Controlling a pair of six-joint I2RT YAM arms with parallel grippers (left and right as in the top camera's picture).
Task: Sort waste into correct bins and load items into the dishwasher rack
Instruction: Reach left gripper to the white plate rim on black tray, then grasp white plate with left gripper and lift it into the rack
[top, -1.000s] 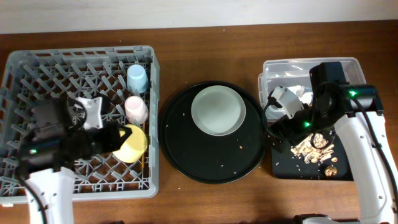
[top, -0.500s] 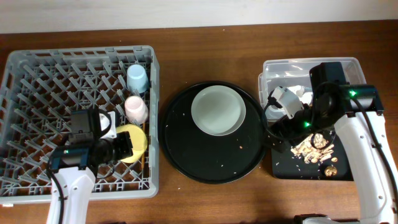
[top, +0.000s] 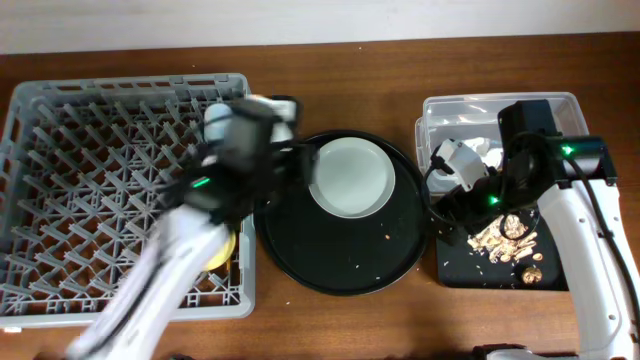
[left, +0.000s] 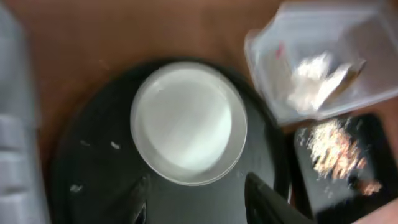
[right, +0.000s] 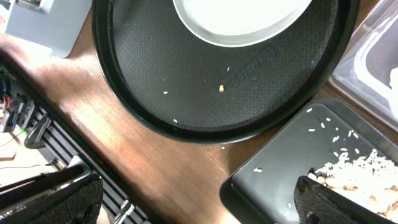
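Plate (top: 349, 177) pale, smooth, on round black tray (top: 330, 258).

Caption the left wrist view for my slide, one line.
Open left pincer over the pale plate on the round black tray, clear tub and flat black tray alongside.

Legible text, labels, brands, numbers, signs: none in any view.
Round tray (right: 155, 81): one faint raised marking (right: 252, 62) on its floor, toward the right rim, seen from the right wrist. The characters are too small and too low in contrast to read. The overhead and left wrist views do not resolve it.
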